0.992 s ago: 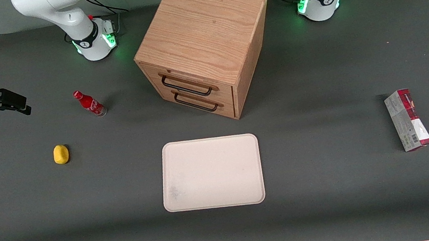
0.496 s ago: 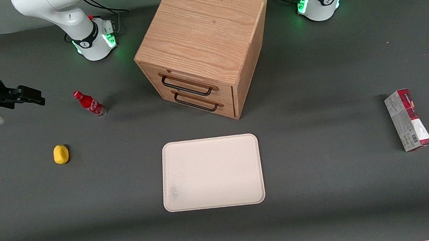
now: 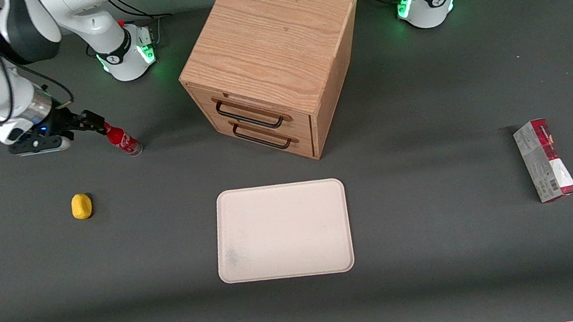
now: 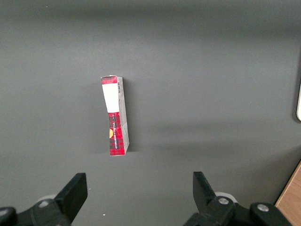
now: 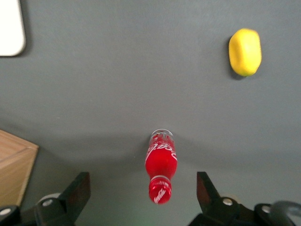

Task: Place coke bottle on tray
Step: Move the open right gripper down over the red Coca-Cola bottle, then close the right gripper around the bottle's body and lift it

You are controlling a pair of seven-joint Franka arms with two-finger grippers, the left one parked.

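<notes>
Jaws spread wide, nothing gripped. Gripper (image 3: 97, 121) held just above bottle (image 3: 121, 138) cap, fingers (image 5: 75, 190) set apart on either side of cap in wrist view. Bottle stood upright on table (image 3: 451, 273), untouched. Lemon (image 3: 81, 206) seen near gripper, nearer front camera. Cabinet (image 3: 271, 61) beside bottle. Tray (image 3: 283, 231) well apart from gripper, nearer front camera, bare.

I saw the dark grey table (image 3: 451, 273) carrying the coke bottle (image 3: 121, 138), a yellow lemon-like object (image 3: 81, 206), the tray (image 3: 283, 231), a wooden drawer cabinet (image 3: 271, 61) and a red-and-grey carton (image 3: 545, 160); my gripper (image 3: 98, 122) hung above the bottle's cap.
</notes>
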